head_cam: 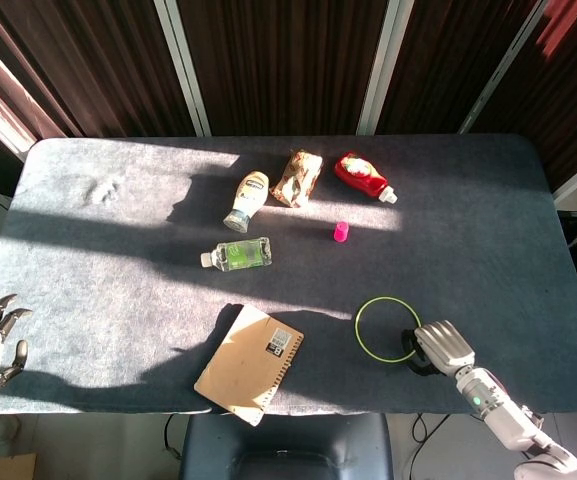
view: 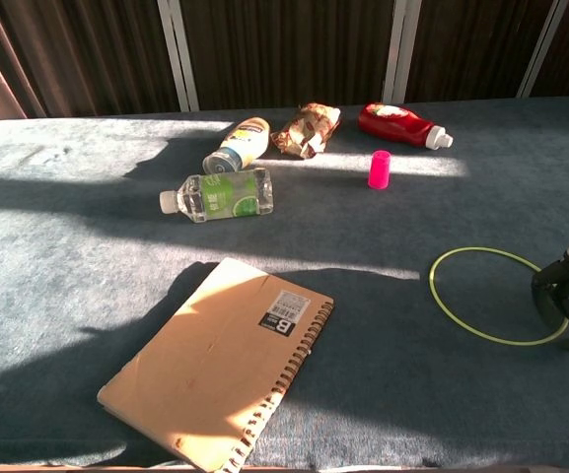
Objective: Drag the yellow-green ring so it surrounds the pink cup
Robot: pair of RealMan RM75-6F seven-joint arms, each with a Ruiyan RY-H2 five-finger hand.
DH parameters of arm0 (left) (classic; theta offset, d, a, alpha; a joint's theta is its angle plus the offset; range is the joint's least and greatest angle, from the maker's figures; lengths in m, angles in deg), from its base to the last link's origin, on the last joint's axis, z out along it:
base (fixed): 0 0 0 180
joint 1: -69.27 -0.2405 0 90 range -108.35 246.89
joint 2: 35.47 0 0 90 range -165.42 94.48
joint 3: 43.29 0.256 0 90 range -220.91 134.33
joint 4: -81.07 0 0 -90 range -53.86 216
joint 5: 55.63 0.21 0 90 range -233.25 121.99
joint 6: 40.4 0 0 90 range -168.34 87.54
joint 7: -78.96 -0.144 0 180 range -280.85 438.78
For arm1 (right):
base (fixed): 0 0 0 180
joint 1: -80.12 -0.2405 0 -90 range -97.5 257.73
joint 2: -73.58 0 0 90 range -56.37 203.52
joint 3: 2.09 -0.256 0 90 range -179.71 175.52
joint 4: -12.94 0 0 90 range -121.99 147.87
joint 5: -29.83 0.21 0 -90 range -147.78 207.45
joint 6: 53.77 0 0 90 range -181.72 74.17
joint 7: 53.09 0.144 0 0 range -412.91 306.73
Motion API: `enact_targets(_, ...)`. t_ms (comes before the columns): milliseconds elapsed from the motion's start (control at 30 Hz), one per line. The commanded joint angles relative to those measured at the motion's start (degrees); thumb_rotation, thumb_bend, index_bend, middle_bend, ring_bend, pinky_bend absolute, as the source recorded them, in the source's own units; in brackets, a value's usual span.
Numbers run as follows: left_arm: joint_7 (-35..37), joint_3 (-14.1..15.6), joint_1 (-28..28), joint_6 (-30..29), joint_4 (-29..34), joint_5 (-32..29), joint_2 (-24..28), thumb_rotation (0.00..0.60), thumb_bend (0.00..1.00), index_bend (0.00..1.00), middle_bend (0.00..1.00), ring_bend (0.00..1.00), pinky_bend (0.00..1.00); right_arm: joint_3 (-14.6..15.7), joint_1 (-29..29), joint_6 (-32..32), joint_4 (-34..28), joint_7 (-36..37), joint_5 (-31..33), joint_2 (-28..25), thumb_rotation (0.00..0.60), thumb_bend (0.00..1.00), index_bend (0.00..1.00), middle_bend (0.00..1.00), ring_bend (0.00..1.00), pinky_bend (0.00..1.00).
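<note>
Grey felt covers the bench, where the right hand curls its fingers down onto the yellow-green ring's near-right rim, the pink cup well beyond them.

A wide desk covered in grey-blue felt carries everything, striped with sun and shadow. Along the far side lie a white squeeze bottle, a crumpled snack packet and a red ketchup bottle, all on their sides. Nearer the middle a clear water bottle with a green label lies flat, and the small pink cup stands upright well apart from the yellow-green ring, which lies flat near the front edge. A brown spiral notebook sits at the front, overhanging slightly
</note>
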State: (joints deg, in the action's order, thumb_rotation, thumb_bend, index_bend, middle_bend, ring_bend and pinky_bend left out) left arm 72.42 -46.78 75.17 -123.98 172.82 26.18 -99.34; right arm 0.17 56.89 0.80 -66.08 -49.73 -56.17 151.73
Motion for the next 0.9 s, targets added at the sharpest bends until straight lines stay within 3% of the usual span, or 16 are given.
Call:
enact_targets(33,0.03,-0.02,-0.01,0.02,0.04,-0.06,0.02,0.600,0.52,0.29,0.12,0.05,0.23,0.06,-0.23,-0.40,0.65,0.14,0.30,0.52,0.600,0.40,0.69,0.83,1.00,0.96)
enact_targets(500,0.48,-0.09,-0.01,-0.03,0.02,0.02,0.12,0.600,0.52,0.29,0.12,0.05,0.23,1.40,-1.08,-0.46,3.22,2.09,-1.33,1.56,0.600,0.61,0.73,0.83,1.00,0.96)
enact_targets(700,0.35,-0.06,0.01,-0.01,-0.01,0.09,0.06,0.600,0.52,0.29,0.12,0.06,0.23,1.42,-0.88,0.46,3.18,1.83,-1.26,1.32,0.600,0.63,0.85,0.84,1.00,0.96)
enact_targets(900,0.47,-0.09,-0.02,-0.06,0.11,0.06,0.09,0.600,0.52,0.29,0.12,0.05,0.23,1.00,-0.40,2.37,2.46,2.01,-1.21,0.67,0.600,0.63,0.88,0.86,1.00,0.96)
